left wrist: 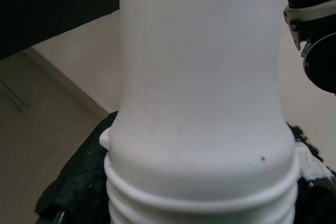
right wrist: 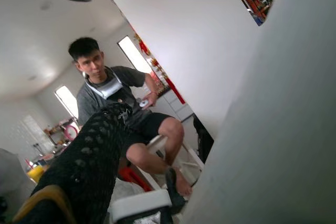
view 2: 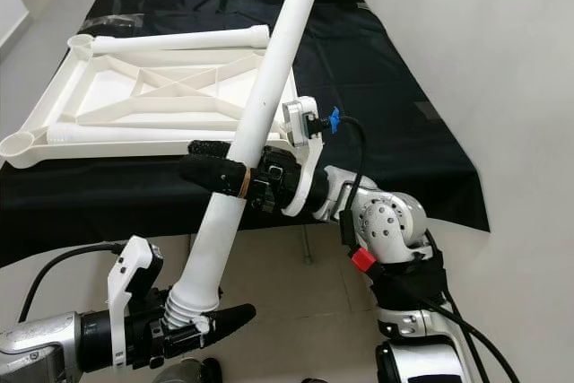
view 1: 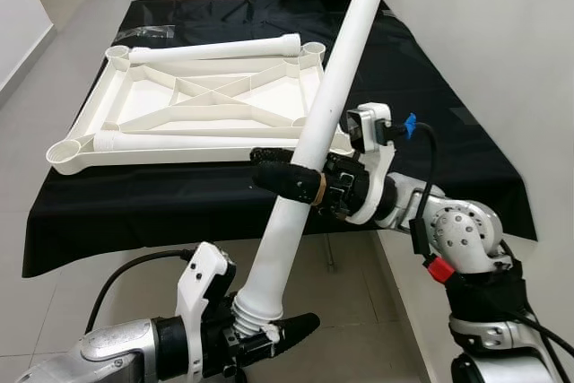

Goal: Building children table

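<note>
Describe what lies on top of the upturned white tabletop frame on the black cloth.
Two white legs lie flat on the tabletop frame: one along its far edge, one along its near edge. The raised leg, held by both grippers, hides part of the frame's right corner.

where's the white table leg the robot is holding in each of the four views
Left eye: table leg, a diagonal bottom-centre to top.
Right eye: the same diagonal.
Left wrist: its ribbed end, close up.
Right wrist: blurred white mass, right side.
Shared landmark: right gripper clamped mid-leg.
</note>
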Available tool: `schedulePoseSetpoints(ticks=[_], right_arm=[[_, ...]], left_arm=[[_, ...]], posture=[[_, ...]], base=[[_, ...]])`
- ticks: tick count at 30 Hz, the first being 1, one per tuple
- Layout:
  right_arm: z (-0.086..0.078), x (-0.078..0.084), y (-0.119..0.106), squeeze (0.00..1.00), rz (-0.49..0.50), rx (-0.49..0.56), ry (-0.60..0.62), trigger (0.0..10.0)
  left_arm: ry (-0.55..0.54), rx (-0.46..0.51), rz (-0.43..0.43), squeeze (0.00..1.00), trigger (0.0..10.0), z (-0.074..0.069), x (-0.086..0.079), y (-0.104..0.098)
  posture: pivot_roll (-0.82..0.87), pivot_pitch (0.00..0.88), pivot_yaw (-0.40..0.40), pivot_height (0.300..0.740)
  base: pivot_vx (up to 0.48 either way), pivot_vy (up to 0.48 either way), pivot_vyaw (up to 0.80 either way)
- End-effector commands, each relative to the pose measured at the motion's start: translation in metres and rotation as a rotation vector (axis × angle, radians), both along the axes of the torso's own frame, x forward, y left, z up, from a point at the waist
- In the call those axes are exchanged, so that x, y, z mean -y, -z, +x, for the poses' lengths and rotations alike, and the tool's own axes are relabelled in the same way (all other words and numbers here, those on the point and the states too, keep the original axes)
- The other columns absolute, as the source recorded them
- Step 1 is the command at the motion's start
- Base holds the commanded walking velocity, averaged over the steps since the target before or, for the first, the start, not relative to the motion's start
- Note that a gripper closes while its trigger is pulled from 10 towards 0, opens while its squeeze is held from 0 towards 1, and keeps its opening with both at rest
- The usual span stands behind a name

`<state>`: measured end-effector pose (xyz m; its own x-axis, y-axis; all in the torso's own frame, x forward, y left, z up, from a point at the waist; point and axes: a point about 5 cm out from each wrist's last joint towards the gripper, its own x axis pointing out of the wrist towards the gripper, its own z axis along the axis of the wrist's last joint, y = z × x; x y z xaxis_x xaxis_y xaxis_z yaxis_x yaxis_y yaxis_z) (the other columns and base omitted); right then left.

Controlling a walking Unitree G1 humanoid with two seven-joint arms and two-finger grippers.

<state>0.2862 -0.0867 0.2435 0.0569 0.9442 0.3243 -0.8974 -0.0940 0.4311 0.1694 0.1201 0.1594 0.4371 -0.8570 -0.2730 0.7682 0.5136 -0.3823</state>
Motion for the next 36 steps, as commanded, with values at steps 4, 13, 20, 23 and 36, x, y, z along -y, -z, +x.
schedulePoseSetpoints(ticks=[4, 13, 20, 23, 36], right_arm=[[-0.009, -0.009, -0.006, 0.0, 0.009, 0.017, -0.056, 10.0], [-0.014, -0.011, -0.002, 0.0, -0.02, 0.015, -0.085, 0.0], [-0.017, -0.009, 0.0, 0.0, -0.042, 0.014, -0.098, 0.0], [-0.017, -0.009, 0.001, 0.0, -0.043, 0.014, -0.099, 0.0], [-0.014, -0.007, -0.001, 0.0, -0.038, 0.019, -0.081, 0.0]], left_arm=[[0.02, -0.014, 0.01, 0.0, 10.0, -0.002, 0.001, 0.004], [0.014, -0.023, 0.001, 0.0, 10.0, -0.003, 0.001, 0.004], [0.006, -0.023, 0.0, 0.0, 10.0, -0.002, -0.001, 0.005], [0.003, -0.026, 0.002, 0.0, 10.0, -0.002, -0.001, 0.005], [-0.067, 0.003, 0.062, 1.0, 10.0, 0.0, -0.004, 0.011]], posture=[[0.12, 0.148, -0.002, 0.74], [0.12, 0.152, -0.003, 0.74], [0.12, 0.153, -0.004, 0.74], [0.12, 0.154, -0.004, 0.74], [0.12, 0.15, -0.007, 0.74]], base=[[0.0, 0.0, 0.0], [0.0, 0.0, 0.0], [0.0, 0.0, 0.0], [0.0, 0.0, 0.0], [0.0, 0.0, 0.0]])
